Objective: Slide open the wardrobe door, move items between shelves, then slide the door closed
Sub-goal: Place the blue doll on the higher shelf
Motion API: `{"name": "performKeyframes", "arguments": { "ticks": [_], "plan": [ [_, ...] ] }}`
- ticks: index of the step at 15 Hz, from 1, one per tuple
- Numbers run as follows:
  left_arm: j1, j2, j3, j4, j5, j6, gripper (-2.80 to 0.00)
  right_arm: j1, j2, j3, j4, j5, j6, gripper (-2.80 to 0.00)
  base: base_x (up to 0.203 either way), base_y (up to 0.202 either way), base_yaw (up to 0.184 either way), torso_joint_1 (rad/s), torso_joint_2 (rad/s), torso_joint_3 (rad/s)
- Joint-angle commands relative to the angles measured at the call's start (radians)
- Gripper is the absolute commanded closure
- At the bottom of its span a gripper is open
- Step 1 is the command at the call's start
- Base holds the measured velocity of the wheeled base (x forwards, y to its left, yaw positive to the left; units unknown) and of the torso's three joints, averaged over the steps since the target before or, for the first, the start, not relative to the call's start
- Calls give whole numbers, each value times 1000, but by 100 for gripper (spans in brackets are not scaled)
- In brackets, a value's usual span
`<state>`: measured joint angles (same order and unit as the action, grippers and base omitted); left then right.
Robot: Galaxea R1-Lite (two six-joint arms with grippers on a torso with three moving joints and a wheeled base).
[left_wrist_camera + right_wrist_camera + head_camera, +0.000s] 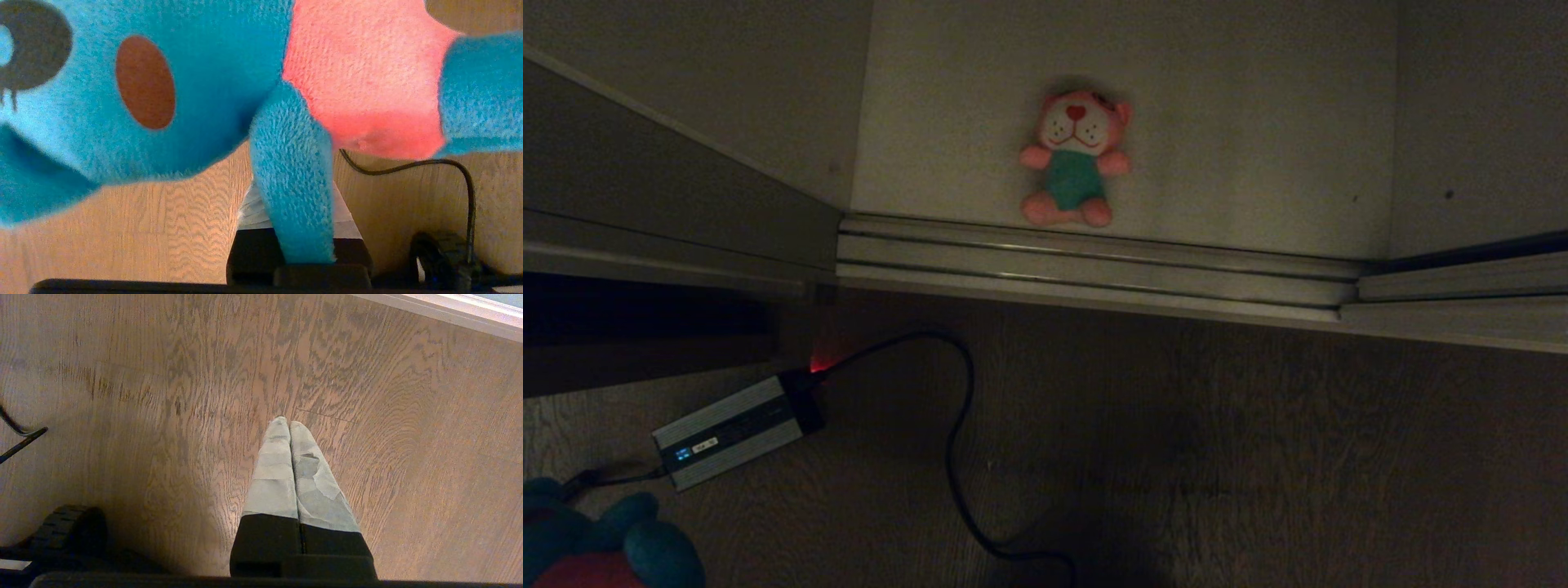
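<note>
Wood-grain floor point(1258, 457) under us, pink plush toy point(1075, 159) sat on bottom shelf point(1258, 122) behind floor track point(1094, 261), our left gripper point(302, 245) clamped on teal-blue plush toy point(204, 81), right gripper point(289, 428) closed empty above floor.

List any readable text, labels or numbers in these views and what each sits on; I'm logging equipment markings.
No text can be read in any view.
Silver power adapter on the wood floor: a small pale label and a blue-lit mark, both too small to read.
Pink plush toy and blue plush toy: no writing visible.
</note>
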<state>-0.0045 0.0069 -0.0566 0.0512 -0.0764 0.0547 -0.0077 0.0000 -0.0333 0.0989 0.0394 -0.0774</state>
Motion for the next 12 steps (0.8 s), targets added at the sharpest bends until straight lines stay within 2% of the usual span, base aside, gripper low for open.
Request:
{"name": "performKeyframes", "arguments": {
  "ticks": [1,5,8,12],
  "plan": [
    [0,-5,8,-1,1,3,0,0,-2,0,1,1,-1,0,0,0,0,0,0,0],
    [0,-7,9,-10,6,5,0,0,-2,0,1,1,-1,0,0,0,0,0,0,0],
    [0,-6,60,-33,62,24,0,0,-2,0,1,1,-1,0,0,0,0,0,0,0],
    [0,-5,55,-41,70,39,0,0,-2,0,1,1,-1,0,0,0,0,0,0,0]
  ]
}}
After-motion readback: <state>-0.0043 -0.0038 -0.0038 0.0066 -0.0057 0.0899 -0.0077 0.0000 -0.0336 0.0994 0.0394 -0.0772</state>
